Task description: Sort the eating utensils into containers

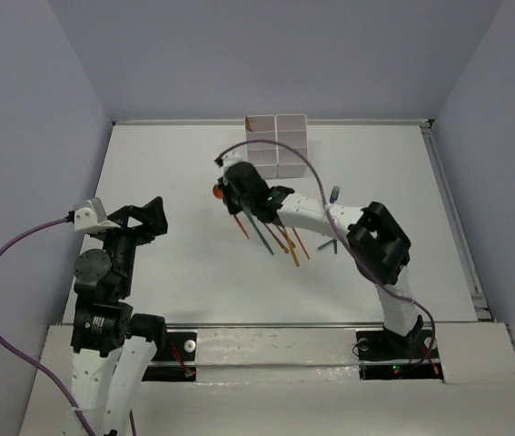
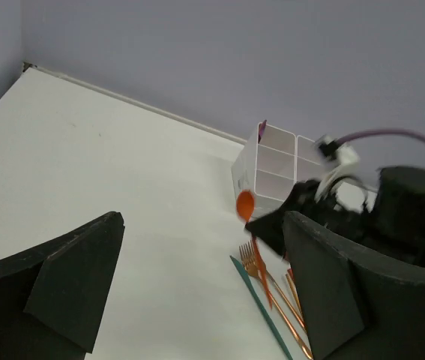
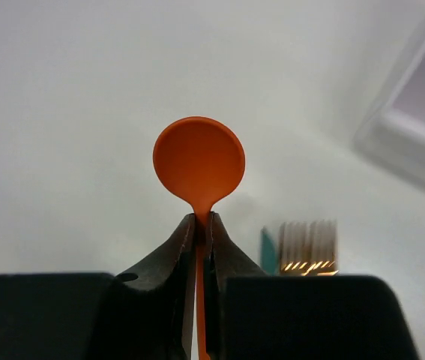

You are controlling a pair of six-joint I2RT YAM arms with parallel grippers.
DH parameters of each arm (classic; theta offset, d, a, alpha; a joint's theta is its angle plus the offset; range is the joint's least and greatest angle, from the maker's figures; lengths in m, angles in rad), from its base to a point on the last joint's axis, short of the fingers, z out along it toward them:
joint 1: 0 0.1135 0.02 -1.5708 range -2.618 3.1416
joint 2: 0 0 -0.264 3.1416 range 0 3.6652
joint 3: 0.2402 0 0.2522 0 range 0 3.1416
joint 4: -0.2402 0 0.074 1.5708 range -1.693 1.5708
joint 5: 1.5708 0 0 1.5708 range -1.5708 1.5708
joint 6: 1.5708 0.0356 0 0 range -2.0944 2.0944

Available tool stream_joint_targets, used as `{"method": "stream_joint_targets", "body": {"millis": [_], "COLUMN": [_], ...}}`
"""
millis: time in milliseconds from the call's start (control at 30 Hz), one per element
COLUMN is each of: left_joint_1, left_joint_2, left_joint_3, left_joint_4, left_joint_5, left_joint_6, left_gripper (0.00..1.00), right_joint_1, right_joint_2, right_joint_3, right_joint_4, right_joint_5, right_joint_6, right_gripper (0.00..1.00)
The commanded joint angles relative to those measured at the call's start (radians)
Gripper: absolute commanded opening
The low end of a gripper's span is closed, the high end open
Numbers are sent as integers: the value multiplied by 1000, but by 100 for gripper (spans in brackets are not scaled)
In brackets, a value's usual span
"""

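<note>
Overhead view of a white worktop with 2 robot arms at its near edge.

Judged early in the sorting. Just 1 reddish-purple tip showing in a far box of the white containers at 12 o'clock; cannot tell which utensil. Left to sort, lying loose near the centre: copper fork, teal knife, thin orange sticks, plus a bluish piece toward 3 o'clock. Most of the set not yet boxed, by this estimate.

Orange spoon held above the worktop at 7 o'clock of the containers, near them but not over any box. Right gripper gripping the spoon's neck just below the bowl, jaws pressed tight on the thin handle, bowl pointing forward.

Right arm stretched from its base at 5 o'clock diagonally toward 11 o'clock, elbow bent high, wrist above the loose pile. Left gripper at 9 o'clock, jaws wide apart, holding nothing, well apart from every utensil.
</note>
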Motion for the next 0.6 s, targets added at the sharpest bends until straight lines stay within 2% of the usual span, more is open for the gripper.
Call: {"method": "stream_joint_targets", "body": {"millis": [0,133,167,333,467,567], "left_joint_1": [4,-5,-5,-14,-23,-23], "left_joint_2": [40,73,83,165,196,218], "left_joint_3": [42,48,48,54,62,61], "left_joint_4": [45,48,53,62,81,102], "left_joint_5": [72,106,111,181,235,272], "left_joint_6": [25,45,48,73,110,121], "left_gripper": [99,99,99,99,99,99], "right_joint_1": [-155,-254,-289,-374,-406,-419], "right_joint_2": [-122,-56,-33,114,262,315], "right_joint_3": [17,104,168,361,538,620], "right_joint_4": [427,591,631,720,742,766], "right_joint_5": [-24,-23,-16,-30,-62,-59], "right_joint_6": [-31,-60,-61,-51,-86,-110], "right_gripper": [7,7,7,7,7,7]}}
